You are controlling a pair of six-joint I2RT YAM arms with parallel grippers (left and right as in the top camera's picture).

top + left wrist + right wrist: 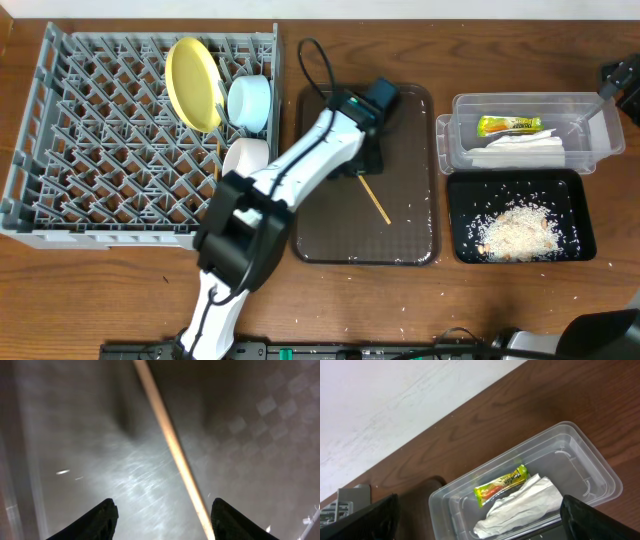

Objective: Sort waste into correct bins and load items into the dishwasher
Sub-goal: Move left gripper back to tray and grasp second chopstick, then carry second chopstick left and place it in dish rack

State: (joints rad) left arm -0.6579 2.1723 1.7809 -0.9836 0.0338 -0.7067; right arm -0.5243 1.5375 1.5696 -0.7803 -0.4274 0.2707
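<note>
My left gripper [162, 517] is open, low over the brown tray [400, 240], its fingers either side of a wooden chopstick [170, 440], which also shows in the overhead view [376, 200]. My right gripper [480, 520] is open and empty, high above the clear tub [590, 460] that holds the yellow-green wrapper [501, 485] and the white napkin [520, 507]. Overhead, the tub [600, 140] sits at the right, with the wrapper [509, 125] and napkin [520, 152] inside. The black tray [460, 225] holds the rice scraps [517, 230]. The grey rack [90, 140] holds the yellow plate [192, 84], blue bowl [249, 102], white bowl [245, 156] and a chopstick [219, 130].
A few rice grains lie on the brown tray and on the wooden table [620, 270] round it. The left arm [300, 170] reaches across the rack's right edge. The right arm [620, 80] is at the far right edge.
</note>
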